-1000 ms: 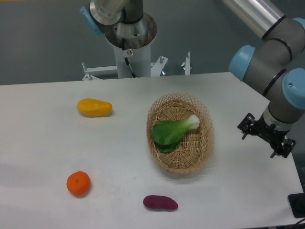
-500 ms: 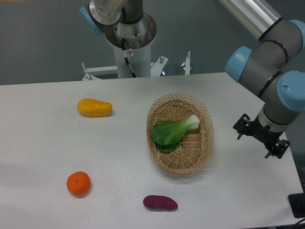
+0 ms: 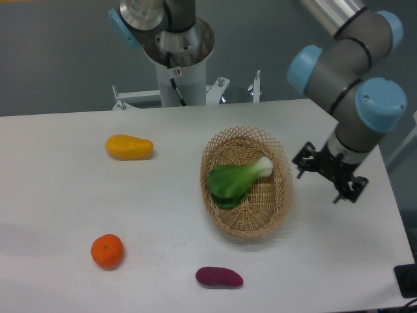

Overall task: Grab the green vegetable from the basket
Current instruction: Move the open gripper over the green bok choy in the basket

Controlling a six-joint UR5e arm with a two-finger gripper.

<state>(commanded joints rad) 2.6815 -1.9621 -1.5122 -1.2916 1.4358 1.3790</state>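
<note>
Green vegetable (image 3: pixel 236 182) lies in basket (image 3: pixel 281 195). Your gripper (image 3: pixel 329 178) hangs beside basket, fingers spread wide, holding nothing.

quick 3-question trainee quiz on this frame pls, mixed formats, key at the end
1. True or false: the green vegetable lies inside the wicker basket.
2. Multiple choice: the gripper is A) over the orange, B) just right of the basket as the camera sees it, holding nothing, C) clamped on the purple sweet potato.
3. Fill in: the item nearest the table's front edge is the ____.

Key
1. True; its pale stem end points up and right in the picture.
2. B.
3. Purple sweet potato; the orange sits to its left, and the yellow fruit lies farther back.
</note>
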